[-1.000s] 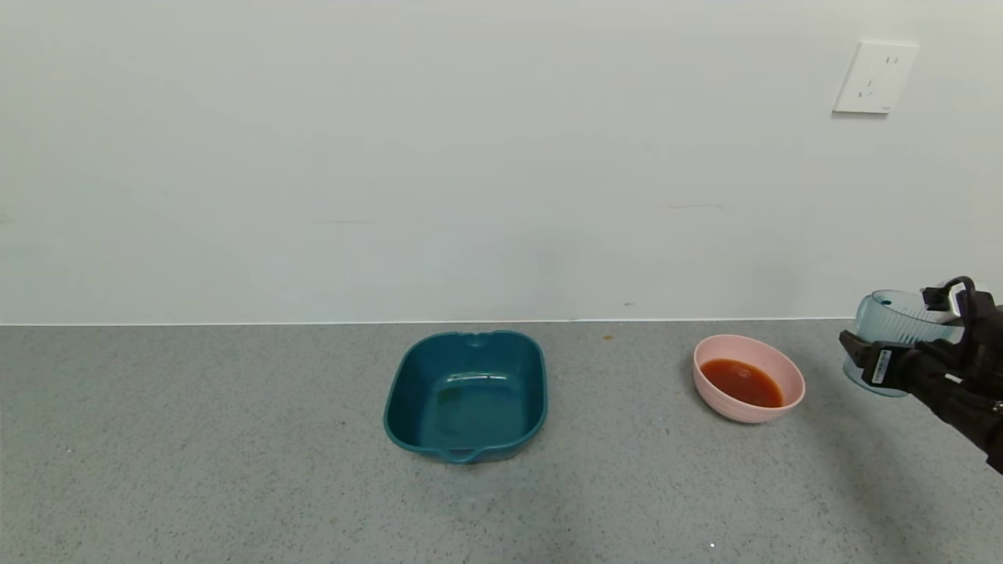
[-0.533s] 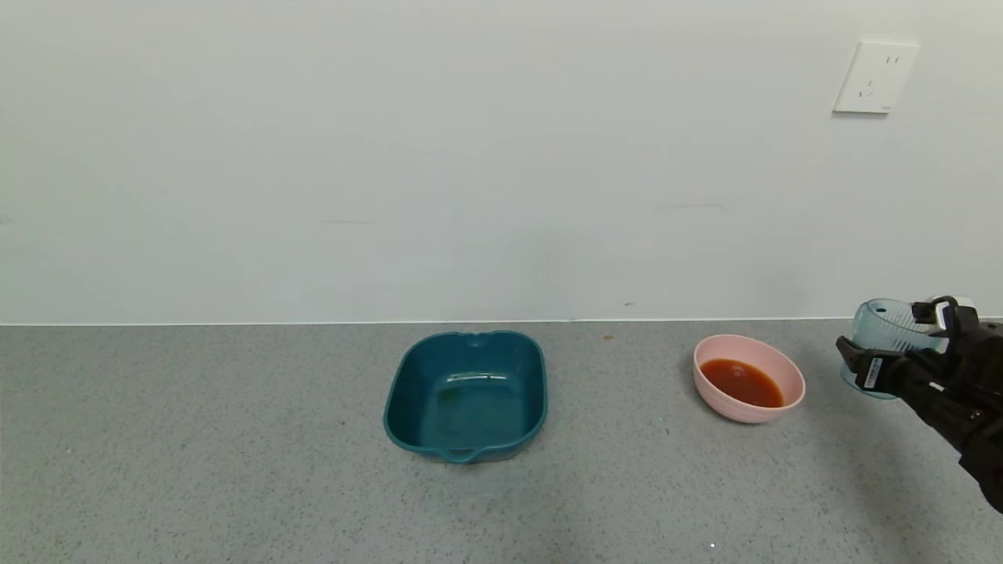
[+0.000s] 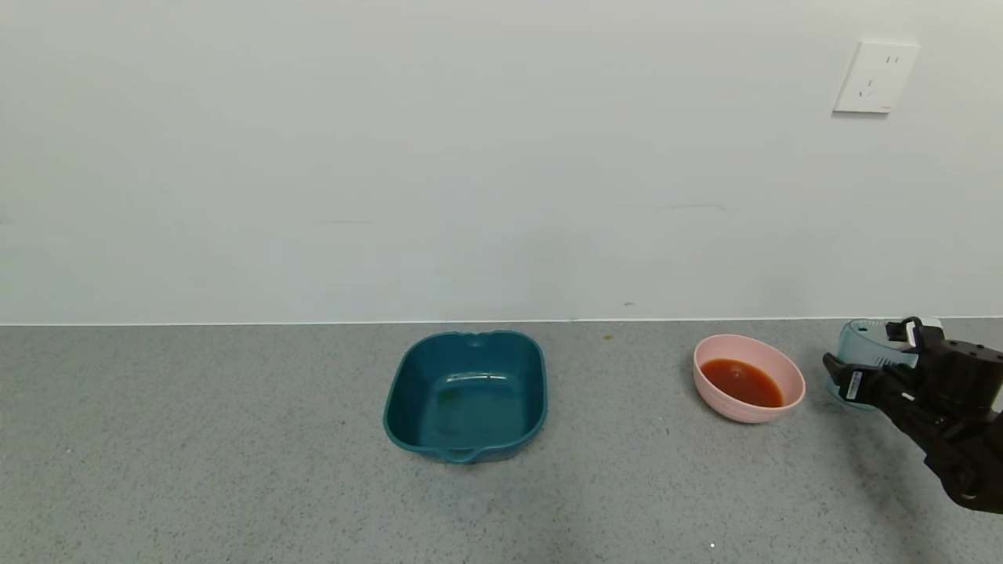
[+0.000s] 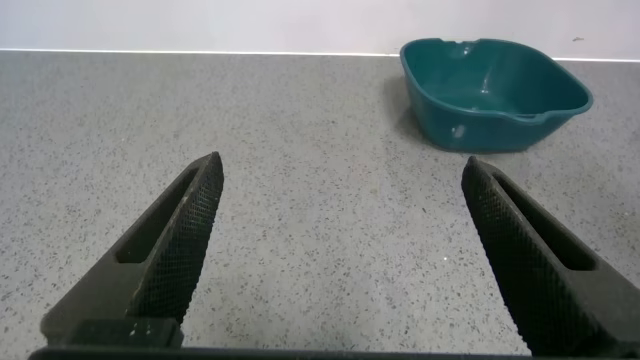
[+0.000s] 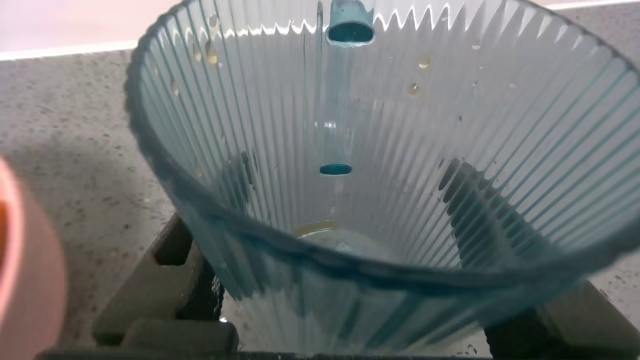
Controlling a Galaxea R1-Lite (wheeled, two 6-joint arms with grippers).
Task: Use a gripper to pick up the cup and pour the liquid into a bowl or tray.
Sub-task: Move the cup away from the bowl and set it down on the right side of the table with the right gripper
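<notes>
My right gripper (image 3: 868, 365) is shut on the cup (image 3: 858, 345), at the right edge of the counter just right of the pink bowl (image 3: 729, 409). The cup is upright and low over the counter; I cannot tell if its base touches. In the right wrist view the ribbed cup (image 5: 380, 130) fills the frame between the jaws of the gripper (image 5: 340, 250), with only a thin film and drops inside. The orange-red liquid (image 3: 740, 381) lies in the bowl, whose rim shows in the right wrist view (image 5: 25, 270). My left gripper (image 4: 342, 165) is open and empty over bare counter.
A dark teal rectangular tray (image 3: 407, 431) stands at the counter's middle, left of the bowl; it also shows in the left wrist view (image 4: 490, 85). A white wall runs behind the counter, with a socket (image 3: 875, 77) at upper right.
My right gripper has come down with the cup, from raised and tilted to upright and low at the counter, and shifted slightly towards the bowl. The bowl, liquid and tray have not moved.
</notes>
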